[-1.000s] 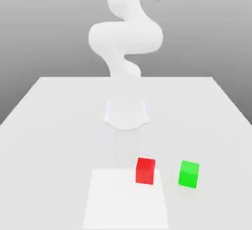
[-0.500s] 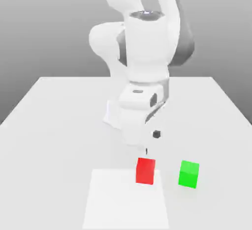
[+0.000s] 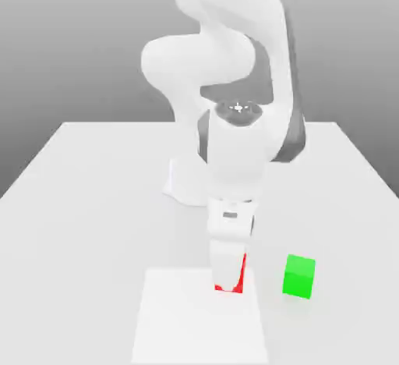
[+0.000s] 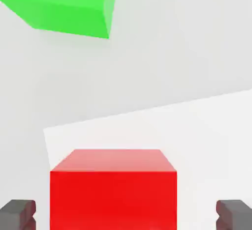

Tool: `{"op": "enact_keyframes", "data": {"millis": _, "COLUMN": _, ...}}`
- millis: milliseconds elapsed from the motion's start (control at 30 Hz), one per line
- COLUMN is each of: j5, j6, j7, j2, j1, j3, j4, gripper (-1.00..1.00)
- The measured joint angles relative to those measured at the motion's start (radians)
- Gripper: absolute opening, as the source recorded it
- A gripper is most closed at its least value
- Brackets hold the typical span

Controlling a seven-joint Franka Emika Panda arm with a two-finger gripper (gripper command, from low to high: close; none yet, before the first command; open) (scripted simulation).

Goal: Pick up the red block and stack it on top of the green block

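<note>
The red block (image 3: 241,275) sits on the table at the corner of a brighter white patch, mostly covered by my hand in the exterior view. My gripper (image 3: 228,276) has come down over it. In the hand view the red block (image 4: 113,187) lies between my two dark fingertips (image 4: 17,214), which stand wide apart with a gap on each side, so the gripper (image 4: 126,215) is open and holds nothing. The green block (image 3: 299,276) rests on the table to the exterior view's right of the red one, about a block's width away; the green block (image 4: 69,5) also appears in the hand view.
A brighter white square patch (image 3: 199,320) marks the table near its front edge. The arm's white base (image 3: 187,184) stands at the table's middle, behind the blocks. The grey tabletop (image 3: 86,207) spreads wide to the exterior view's left.
The arm has swung down from high above the table; the hand dropped onto the red block and now straddles it. Both blocks stayed where they were.
</note>
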Motion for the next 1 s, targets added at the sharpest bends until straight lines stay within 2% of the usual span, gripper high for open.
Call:
{"op": "enact_keyframes", "data": {"millis": 233, "j5": -0.003, "j6": -0.004, "j7": 0.002, "j2": -0.002, "j1": -0.001, "j3": 0.000, "j4": 0.000, "gripper": -1.00}}
{"op": "enact_keyframes", "data": {"millis": 433, "j5": -0.142, "j6": -0.110, "j7": 0.098, "j2": -0.130, "j1": 0.038, "j3": -0.077, "j4": -0.014, "gripper": -1.00}}
{"op": "enact_keyframes", "data": {"millis": 633, "j5": -0.241, "j6": -0.221, "j7": 0.173, "j2": -0.261, "j1": 0.014, "j3": -0.080, "j4": -0.038, "gripper": -1.00}}
{"op": "enact_keyframes", "data": {"millis": 867, "j5": -0.210, "j6": -0.378, "j7": 0.379, "j2": -0.323, "j1": 0.148, "j3": 0.080, "j4": 0.054, "gripper": -1.00}}
{"op": "enact_keyframes", "data": {"millis": 1000, "j5": -0.198, "j6": -0.303, "j7": 0.406, "j2": -0.228, "j1": 0.177, "j3": 0.104, "j4": 0.076, "gripper": -1.00}}
